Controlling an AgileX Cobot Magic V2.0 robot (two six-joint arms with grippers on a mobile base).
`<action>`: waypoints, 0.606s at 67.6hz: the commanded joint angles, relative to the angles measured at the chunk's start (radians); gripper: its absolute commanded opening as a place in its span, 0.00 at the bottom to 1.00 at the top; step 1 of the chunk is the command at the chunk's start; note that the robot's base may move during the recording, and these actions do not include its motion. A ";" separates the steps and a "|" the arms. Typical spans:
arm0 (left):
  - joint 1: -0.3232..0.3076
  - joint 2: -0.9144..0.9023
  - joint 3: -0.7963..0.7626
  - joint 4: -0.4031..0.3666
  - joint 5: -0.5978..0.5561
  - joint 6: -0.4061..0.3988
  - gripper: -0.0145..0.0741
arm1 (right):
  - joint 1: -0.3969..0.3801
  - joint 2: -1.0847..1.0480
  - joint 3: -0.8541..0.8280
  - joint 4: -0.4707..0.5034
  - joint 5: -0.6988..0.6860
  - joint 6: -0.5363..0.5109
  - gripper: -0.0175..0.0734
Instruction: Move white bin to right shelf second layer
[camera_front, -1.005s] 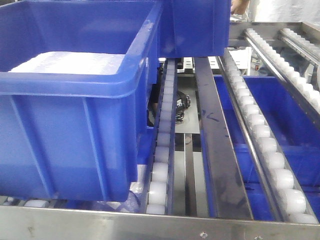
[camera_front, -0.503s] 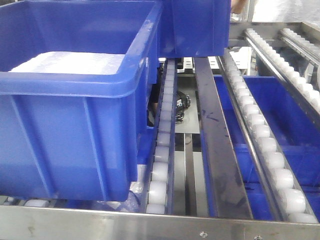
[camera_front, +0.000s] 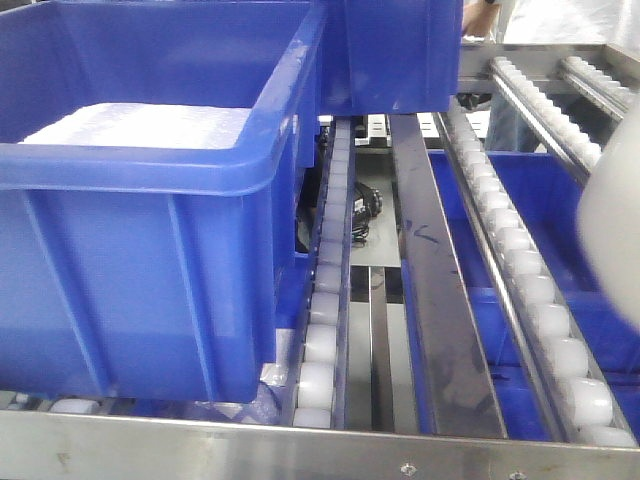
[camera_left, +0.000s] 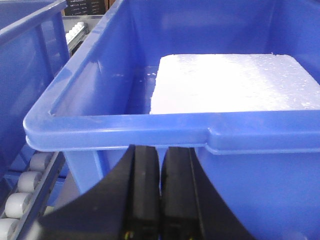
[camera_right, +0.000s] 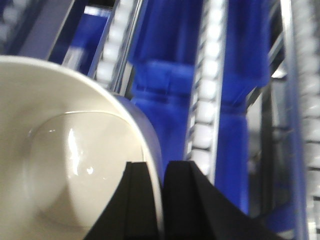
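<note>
Cream-white bin (camera_right: 65, 165): my right gripper (camera_right: 161, 200) is pinching its rim, lower left of frame. Left gripper (camera_left: 160, 200): fingers sitting together, empty, below blue crate (camera_left: 165, 135).

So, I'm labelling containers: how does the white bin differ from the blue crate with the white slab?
The white bin is glossy cream, rounded and empty; the blue crate is blue, straight-rimmed and holds a white foam slab. The bin's wall sits between the right gripper jaws; the crate rests on rollers. Both are open-topped.

Blue crate (camera_front: 140, 200) blocks left lanes; roller lanes (camera_front: 520, 270) right of it open
</note>
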 joint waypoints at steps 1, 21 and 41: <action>-0.001 -0.015 0.037 0.000 -0.086 -0.003 0.26 | -0.023 0.075 -0.030 0.059 -0.112 -0.018 0.24; -0.001 -0.015 0.037 0.000 -0.086 -0.003 0.26 | -0.111 0.180 -0.030 0.132 -0.170 -0.018 0.24; -0.001 -0.015 0.037 0.000 -0.086 -0.003 0.26 | -0.112 0.240 -0.030 0.108 -0.202 -0.024 0.24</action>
